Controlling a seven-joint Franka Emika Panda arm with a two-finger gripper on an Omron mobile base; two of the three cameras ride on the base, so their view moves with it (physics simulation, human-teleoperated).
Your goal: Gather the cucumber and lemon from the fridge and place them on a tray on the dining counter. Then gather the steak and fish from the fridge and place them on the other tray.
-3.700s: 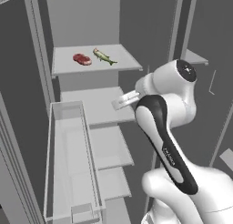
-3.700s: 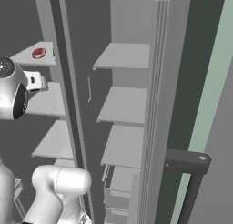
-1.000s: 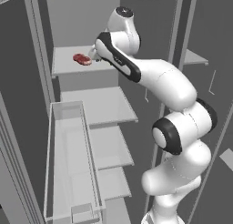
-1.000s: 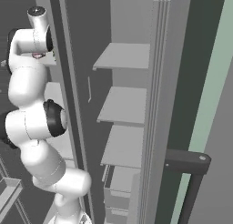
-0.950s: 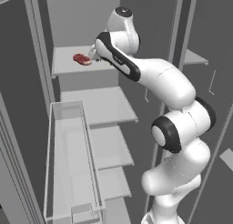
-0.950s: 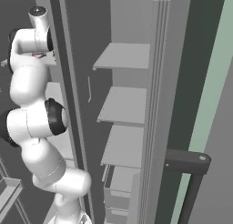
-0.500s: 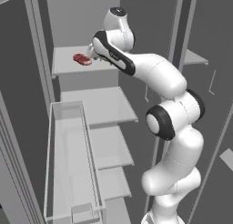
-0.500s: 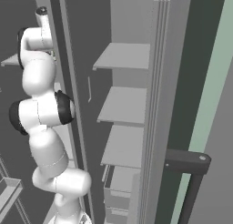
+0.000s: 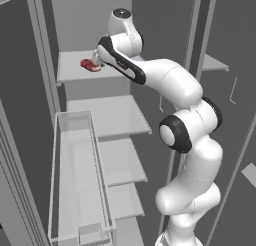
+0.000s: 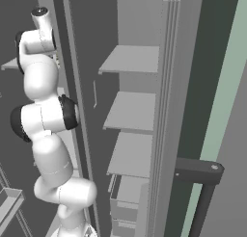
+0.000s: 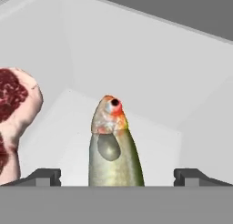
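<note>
Item one — the hand (image 11: 116,176): I see its two dark finger tips (image 11: 43,176) standing wide apart at the bottom of the hand view, one on each side of the fish, neither touching it. I record the hand as open, holding nothing.

Item two — the fish (image 11: 113,148): it lies on the pale fridge shelf (image 11: 159,141) directly between my finger tips, head pointing away from the camera, with an orange-red snout, a dark eye and an olive-green body. Its tail end runs out of the bottom of the hand view.

Item three — the steak (image 11: 13,123): dark red meat with a pale pink rim, on the same shelf, just beside the fish toward the left edge of the hand view and apart from it. In the left base view I find the steak (image 9: 90,65) as a small red patch on the top shelf (image 9: 72,70) of the open fridge, with the arm's end reaching in right next to it.

Item four — the arm (image 9: 185,135): it rises from the lower right of the left base view, stretched high and bent over toward the top shelf. In the right base view the arm (image 10: 46,125) stands tall at the left, beside the fridge's dark centre post (image 10: 72,111).

Item five — lower shelves (image 9: 107,115): grey.
</note>
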